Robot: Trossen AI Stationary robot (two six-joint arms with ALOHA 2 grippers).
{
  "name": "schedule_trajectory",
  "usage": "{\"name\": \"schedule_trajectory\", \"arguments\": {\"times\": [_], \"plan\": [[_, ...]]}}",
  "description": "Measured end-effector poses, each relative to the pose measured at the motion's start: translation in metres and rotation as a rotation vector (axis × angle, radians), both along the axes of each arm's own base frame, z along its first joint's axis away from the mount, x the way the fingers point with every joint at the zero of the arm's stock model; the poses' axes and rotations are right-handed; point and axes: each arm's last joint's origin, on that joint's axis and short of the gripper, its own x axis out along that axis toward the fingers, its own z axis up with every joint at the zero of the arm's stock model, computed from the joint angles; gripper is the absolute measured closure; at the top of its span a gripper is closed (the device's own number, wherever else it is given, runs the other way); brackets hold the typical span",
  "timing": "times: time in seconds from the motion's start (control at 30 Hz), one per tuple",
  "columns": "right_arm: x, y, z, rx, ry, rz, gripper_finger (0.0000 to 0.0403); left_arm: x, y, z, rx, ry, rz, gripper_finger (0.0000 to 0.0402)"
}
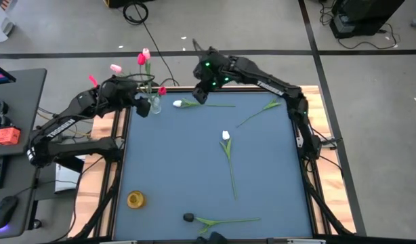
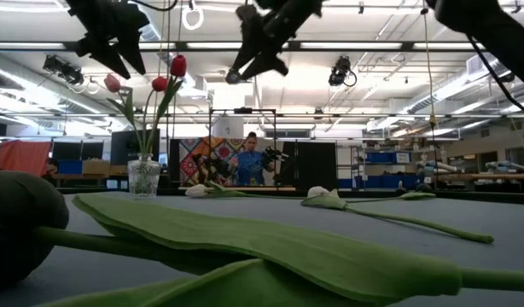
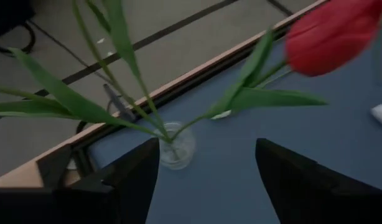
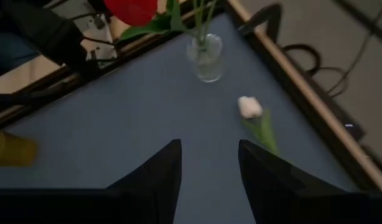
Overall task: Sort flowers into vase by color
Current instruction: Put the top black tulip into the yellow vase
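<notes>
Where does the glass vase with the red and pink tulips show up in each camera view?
High view: glass vase at the table's far left corner.
Low view: at left, far across the table.
Left wrist view: low centre.
Right wrist view: top centre.
Shared landmark: the white tulip lying beside it.

White lettering runs along the left arm's link (image 1: 61, 127) and the right arm's link (image 1: 269, 86) in the high view, and it reads TROSSEN.

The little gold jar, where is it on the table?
In the high view the small gold jar stands near the blue table's front-left corner, on the left arm's side, left of the dark-headed tulip lying there.
</notes>
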Motion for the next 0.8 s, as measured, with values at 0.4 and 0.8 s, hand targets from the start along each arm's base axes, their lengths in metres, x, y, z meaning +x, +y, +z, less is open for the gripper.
{"name": "schedule_trajectory", "arguments": {"times": [0.4,0.8], "plan": [[-0.075,0.028,0.066,-0.140,0.050,-0.120,0.0236,0.030,-0.011,0.036,0.261,-0.321,-0.238,0.0130],[-0.146,0.076,0.017,-0.049,-0.046,-0.253,0.0236,0.056,-0.014,0.031,0.196,-0.384,-0.267,0.0130]]}}
